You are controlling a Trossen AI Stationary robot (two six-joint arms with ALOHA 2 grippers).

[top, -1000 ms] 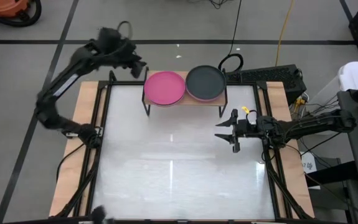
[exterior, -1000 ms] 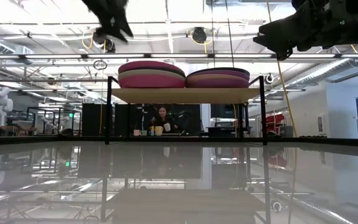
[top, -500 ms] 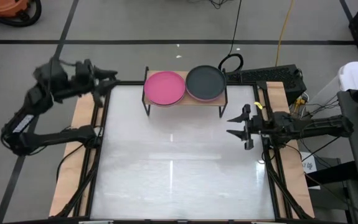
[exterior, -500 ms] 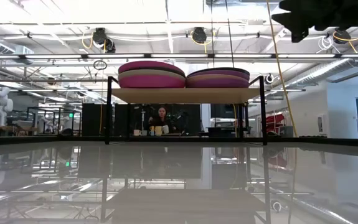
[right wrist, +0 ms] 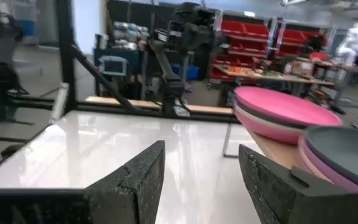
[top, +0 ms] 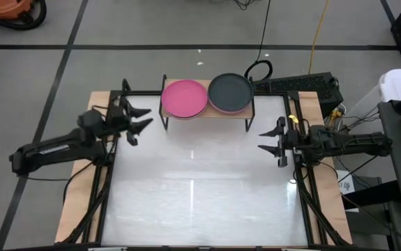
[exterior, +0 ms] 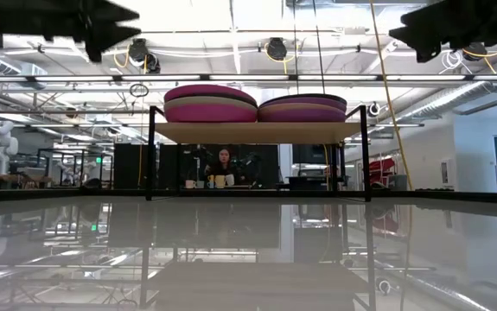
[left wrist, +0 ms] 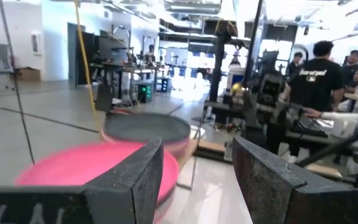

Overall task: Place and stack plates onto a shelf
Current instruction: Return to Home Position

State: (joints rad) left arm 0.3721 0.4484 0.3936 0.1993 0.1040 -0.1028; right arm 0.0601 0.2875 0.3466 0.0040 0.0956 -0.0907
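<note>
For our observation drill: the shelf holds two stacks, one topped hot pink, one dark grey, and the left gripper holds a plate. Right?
No. The left gripper is open and empty, as the high view shows. The shelf does hold two stacks, topped by a hot pink plate and a dark grey plate.

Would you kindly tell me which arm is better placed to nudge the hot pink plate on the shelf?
Left, probably: the left gripper, open, hangs just off the shelf end holding the hot pink plate; the right gripper lies nearer the dark grey plate.
</note>
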